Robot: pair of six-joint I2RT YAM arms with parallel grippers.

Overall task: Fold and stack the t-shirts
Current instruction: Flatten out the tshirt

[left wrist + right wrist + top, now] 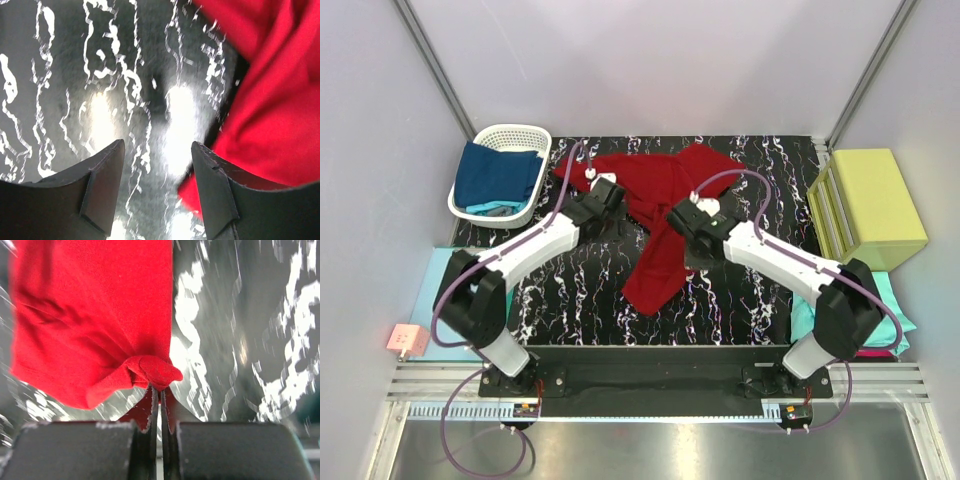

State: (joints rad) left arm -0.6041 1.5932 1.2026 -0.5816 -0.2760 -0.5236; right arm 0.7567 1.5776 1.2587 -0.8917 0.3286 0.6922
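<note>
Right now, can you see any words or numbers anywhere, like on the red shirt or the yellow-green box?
There are no words, numbers or signs to read here.
The dark red t-shirt is plain.
The yellow-green box and the white basket show no writing.
The small pink thing at the left edge is too small to tell.

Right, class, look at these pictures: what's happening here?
The right arm's fingers are shut on a bunched fold of the dark red t-shirt, which lies rumpled on the black marbled table. The left arm's fingers are open beside its edge, gripping nothing. Blue clothes sit in the white basket.
</note>
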